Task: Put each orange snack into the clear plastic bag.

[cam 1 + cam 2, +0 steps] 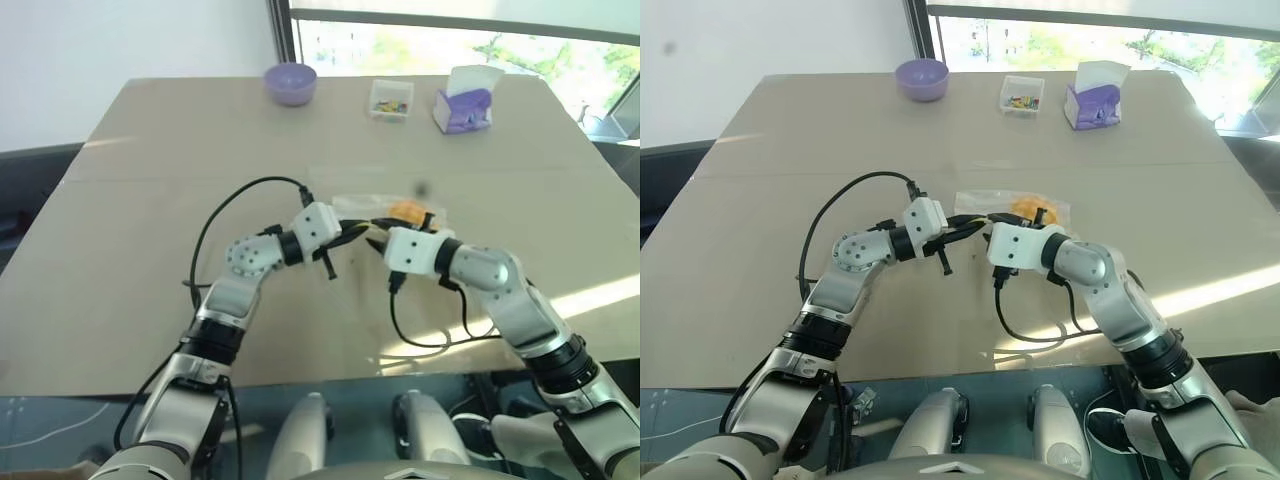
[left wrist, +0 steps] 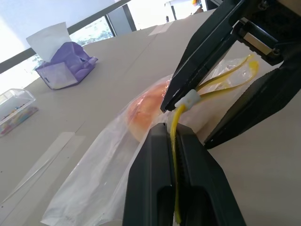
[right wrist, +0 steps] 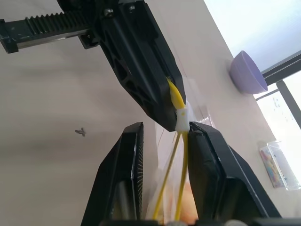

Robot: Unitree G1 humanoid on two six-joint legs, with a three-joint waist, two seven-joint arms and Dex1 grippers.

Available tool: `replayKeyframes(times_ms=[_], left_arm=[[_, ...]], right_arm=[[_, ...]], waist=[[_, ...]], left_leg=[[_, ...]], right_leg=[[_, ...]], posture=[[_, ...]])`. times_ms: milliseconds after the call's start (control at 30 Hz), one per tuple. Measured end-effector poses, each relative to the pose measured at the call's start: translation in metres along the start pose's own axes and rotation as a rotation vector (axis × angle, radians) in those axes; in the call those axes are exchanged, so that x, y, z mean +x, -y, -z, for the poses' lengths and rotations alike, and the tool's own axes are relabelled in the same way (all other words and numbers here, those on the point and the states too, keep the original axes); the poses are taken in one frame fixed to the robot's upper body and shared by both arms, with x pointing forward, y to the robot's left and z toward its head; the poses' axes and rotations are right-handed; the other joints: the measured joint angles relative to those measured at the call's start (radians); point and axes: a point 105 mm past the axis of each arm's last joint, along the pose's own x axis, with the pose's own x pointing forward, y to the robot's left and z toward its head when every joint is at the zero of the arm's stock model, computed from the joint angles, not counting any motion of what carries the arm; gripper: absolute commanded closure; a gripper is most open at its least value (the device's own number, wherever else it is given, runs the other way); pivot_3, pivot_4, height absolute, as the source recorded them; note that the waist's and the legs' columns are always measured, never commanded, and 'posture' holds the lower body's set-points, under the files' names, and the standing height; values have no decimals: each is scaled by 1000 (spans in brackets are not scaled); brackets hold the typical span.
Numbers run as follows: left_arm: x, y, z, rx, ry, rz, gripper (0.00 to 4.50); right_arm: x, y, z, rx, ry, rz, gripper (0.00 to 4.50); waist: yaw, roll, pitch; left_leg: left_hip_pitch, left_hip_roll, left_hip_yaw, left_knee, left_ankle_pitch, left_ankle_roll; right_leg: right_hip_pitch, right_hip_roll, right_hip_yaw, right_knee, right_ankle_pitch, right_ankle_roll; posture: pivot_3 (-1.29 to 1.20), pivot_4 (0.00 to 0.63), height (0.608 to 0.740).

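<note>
Both arms meet over the middle of the tabletop (image 1: 150, 200), their tips almost touching at the near end of the clear plastic bag (image 2: 89, 183). The left pincer (image 2: 175, 155) is clenched on the bag's yellow seal strip (image 2: 221, 82), which runs up between its two black fingers to a small white slider (image 2: 187, 100). The right pincer (image 3: 162, 141) comes in from the opposite side with its fingers partly apart, straddling the same yellow strip just below the slider; one finger (image 3: 214, 155) lies against the strip, the other (image 3: 124, 160) stands off it, so whether it truly grips cannot be told. The orange snack (image 2: 146, 110) sits inside the bag, its rounded orange-yellow body showing through the film just beyond the pincers, and the bag itself lies flat on the tabletop. Along the far edge, well apart from the bag, stand a purple bowl (image 1: 290, 83), a small clear box of colourful bits (image 1: 391, 99) and a purple-white tissue box (image 1: 463, 103).
</note>
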Motion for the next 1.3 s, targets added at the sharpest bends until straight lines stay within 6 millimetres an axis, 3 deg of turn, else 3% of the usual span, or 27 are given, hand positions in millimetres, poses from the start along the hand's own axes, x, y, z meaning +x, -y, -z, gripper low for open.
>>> replayKeyframes(times_ms=[800, 967, 1300], left_arm=[[-1, -1, 2, -1, -10, -1, 4500], [-1, -1, 1, 3, -8, -2, 4500], [-1, -2, 1, 8, -8, -3, 4500]], right_arm=[[-1, 8, -6, -54, 9, 41, 3007], [-1, 7, -6, -53, 12, 35, 4451], [-1, 7, -6, -54, 14, 33, 4451]], waist=[[1, 0, 0], [1, 0, 0], [1, 0, 0]], left_leg=[[0, 0, 0, 0, 0, 0], [0, 0, 0, 0, 0, 0], [0, 0, 0, 0, 0, 0]], right_leg=[[0, 0, 0, 0, 0, 0], [0, 0, 0, 0, 0, 0], [0, 0, 0, 0, 0, 0]], posture=[[0, 150, 740], [0, 150, 740], [0, 150, 740]])
